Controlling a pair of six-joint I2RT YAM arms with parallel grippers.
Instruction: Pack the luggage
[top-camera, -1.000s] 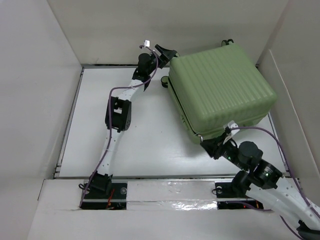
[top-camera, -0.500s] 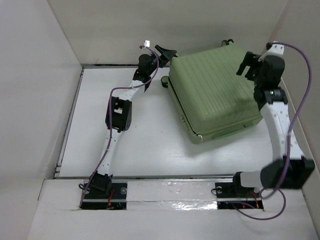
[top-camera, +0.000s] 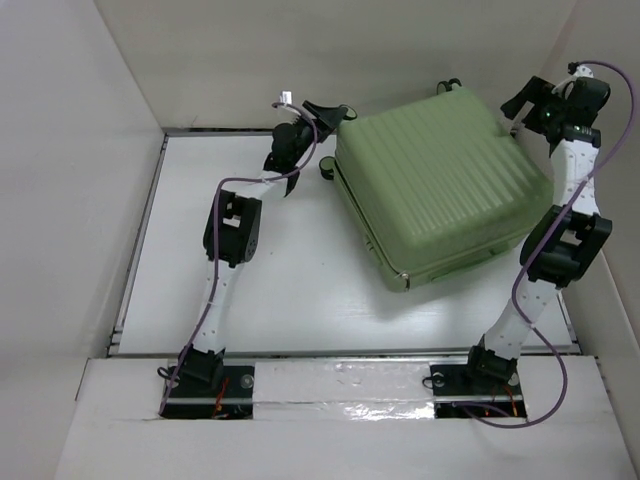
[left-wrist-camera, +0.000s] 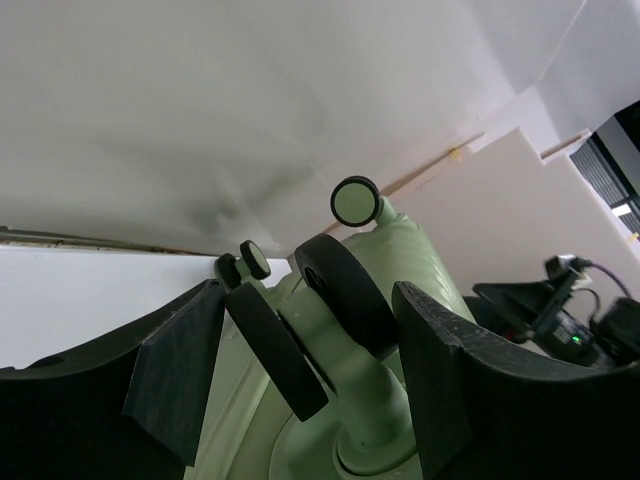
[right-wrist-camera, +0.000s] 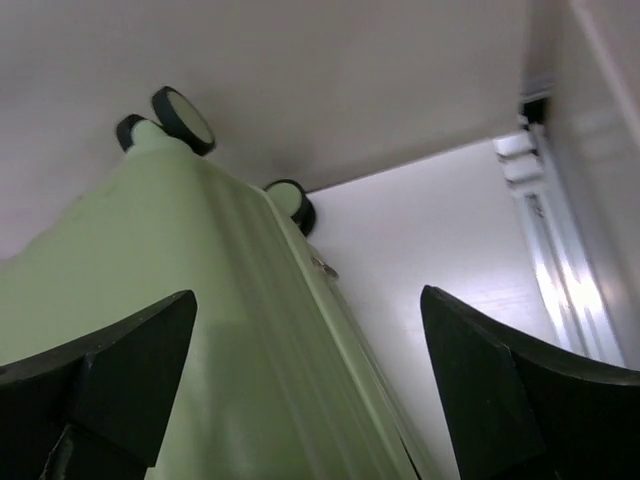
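Note:
The luggage (top-camera: 440, 185), a closed light-green ribbed suitcase, lies flat at the back right of the table. My left gripper (top-camera: 328, 112) is at its far left corner. In the left wrist view its fingers (left-wrist-camera: 175, 375) straddle a black double caster (left-wrist-camera: 345, 290) on a green stem, pads close on both sides; I cannot tell whether they touch it. My right gripper (top-camera: 522, 100) hangs wide open at the far right corner. In the right wrist view the right gripper (right-wrist-camera: 308, 295) spans the luggage's (right-wrist-camera: 170, 330) long edge, holding nothing.
White walls (top-camera: 330, 50) stand close behind and beside the luggage. Bare white tabletop (top-camera: 290, 290) lies left and in front of it. Small casters (right-wrist-camera: 182, 116) stick out toward the back wall. My right arm's wrist (left-wrist-camera: 560, 305) shows behind the luggage in the left wrist view.
My right arm swung from the luggage's near corner up to its far right corner, and its jaws opened wide. The left jaws narrowed around the caster.

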